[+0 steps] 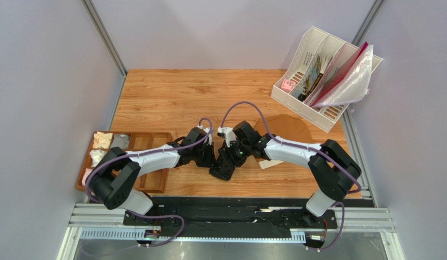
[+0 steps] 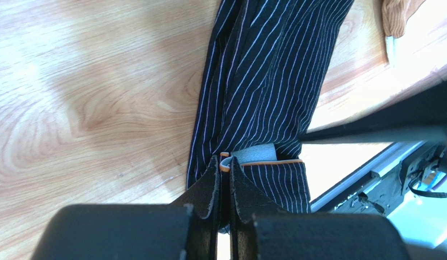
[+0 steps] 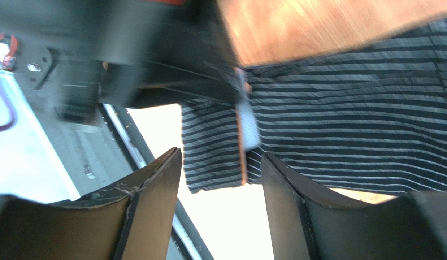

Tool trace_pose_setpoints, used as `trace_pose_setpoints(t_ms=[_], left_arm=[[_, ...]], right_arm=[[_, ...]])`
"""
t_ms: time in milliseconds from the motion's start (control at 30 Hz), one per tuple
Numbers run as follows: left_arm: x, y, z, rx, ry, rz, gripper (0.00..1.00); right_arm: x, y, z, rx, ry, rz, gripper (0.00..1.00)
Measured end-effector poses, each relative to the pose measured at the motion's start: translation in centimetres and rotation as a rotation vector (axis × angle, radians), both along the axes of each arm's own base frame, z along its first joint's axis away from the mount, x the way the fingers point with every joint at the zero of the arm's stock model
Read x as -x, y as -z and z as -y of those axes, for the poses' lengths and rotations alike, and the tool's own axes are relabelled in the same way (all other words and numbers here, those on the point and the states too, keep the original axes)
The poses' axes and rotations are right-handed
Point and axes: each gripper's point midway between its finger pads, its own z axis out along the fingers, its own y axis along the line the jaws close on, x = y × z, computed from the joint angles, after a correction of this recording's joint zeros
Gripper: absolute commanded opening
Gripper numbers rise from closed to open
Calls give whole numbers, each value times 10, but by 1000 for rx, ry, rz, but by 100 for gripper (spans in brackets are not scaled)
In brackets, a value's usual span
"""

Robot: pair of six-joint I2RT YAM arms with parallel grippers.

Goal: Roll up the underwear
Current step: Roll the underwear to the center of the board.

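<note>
The underwear [image 2: 263, 81] is black with thin pale stripes and a grey, orange-edged waistband [image 2: 255, 154]. It lies folded into a long strip near the table's front edge [image 1: 223, 169]. My left gripper [image 2: 224, 158] is shut on a fold of the waistband's edge. In the top view it [image 1: 208, 157] sits on the left edge of the strip. My right gripper [image 3: 220, 157] stands open just to the right of the striped fabric [image 3: 345, 124], nothing between its fingers. From above it [image 1: 232, 154] is close beside the left one.
Brown briefs [image 1: 288, 130] lie behind the right arm, and their corner [image 2: 399, 13] shows in the left wrist view. A wooden tray [image 1: 139, 142] with pale cloths sits at the left. A white file rack [image 1: 296, 59] stands at the back right.
</note>
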Motion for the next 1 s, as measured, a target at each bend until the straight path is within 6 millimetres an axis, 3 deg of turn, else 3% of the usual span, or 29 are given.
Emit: trace_pose_setpoints(t_ms=[233,500,1000], left_arm=[[2,2,9,8,37,-50,1],[7,3,14,30,61,-78,1],[10,3,14,35,72,-90,1]], right_arm=[[23,-11,-17,58,-64,263,63],[19,8,2,165,-33,432,64],[34,14,0,233,-90,615,59]])
